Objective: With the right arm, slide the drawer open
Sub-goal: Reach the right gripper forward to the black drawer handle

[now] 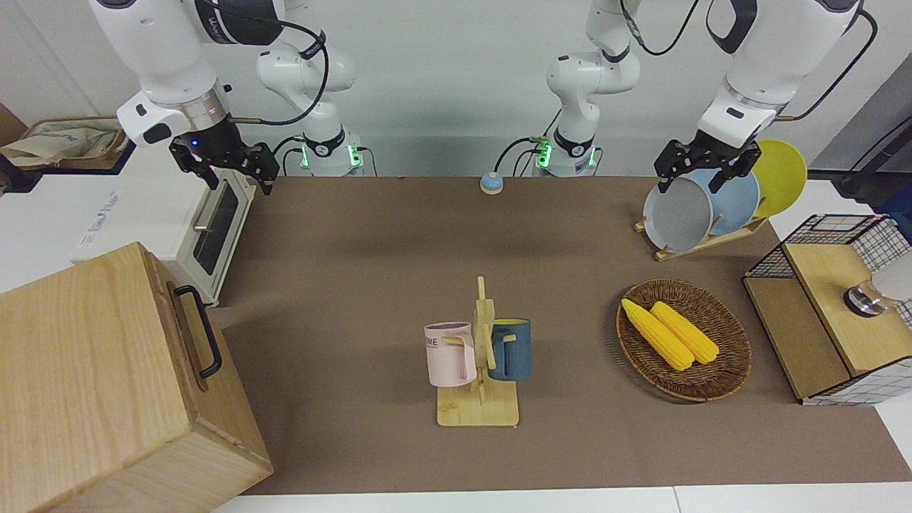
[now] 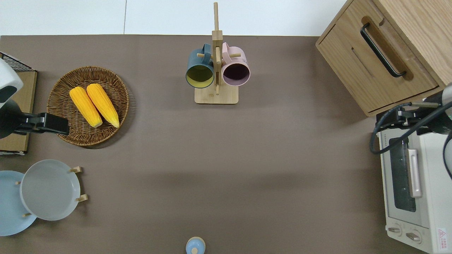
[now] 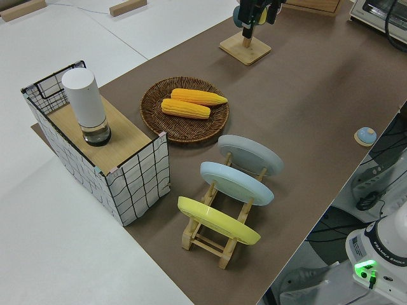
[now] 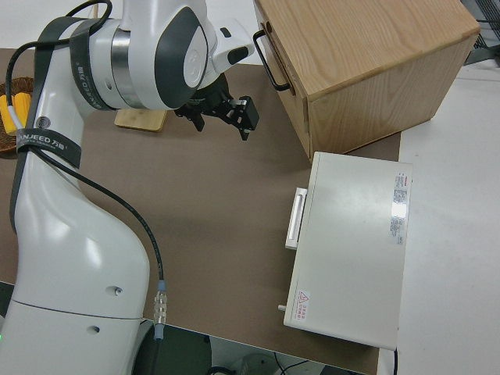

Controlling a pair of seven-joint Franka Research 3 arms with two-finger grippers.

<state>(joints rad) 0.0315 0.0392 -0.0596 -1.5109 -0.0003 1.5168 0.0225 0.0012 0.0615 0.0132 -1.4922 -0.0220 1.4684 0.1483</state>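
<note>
Front view, containers: a wicker basket (image 1: 684,342) is holding two corn cobs (image 1: 670,333); a rack is carrying a grey plate (image 1: 677,214), a blue plate and a yellow plate; a pink mug (image 1: 450,354) and a blue mug (image 1: 511,349) are hanging on a wooden mug tree.
Front view, drawer: the drawer (image 1: 194,335) is sitting flush in the pale wood cabinet (image 1: 107,385) at the right arm's end of the counter (image 1: 356,242), its black bar handle (image 1: 201,329) untouched.
Front view, right end effector (image 1: 231,165): hanging with fingers apart over the white toaster oven (image 1: 206,228).
Front view, left arm: parked, its left end effector (image 1: 702,171) standing with fingers apart.
Overhead view: the right end effector (image 2: 399,118) is hovering over the toaster oven's corner, just beside the cabinet; the drawer (image 2: 378,63) is lying farther from the robots than the oven.
Right side view: the handle (image 4: 269,62) is standing clear of the end effector.
</note>
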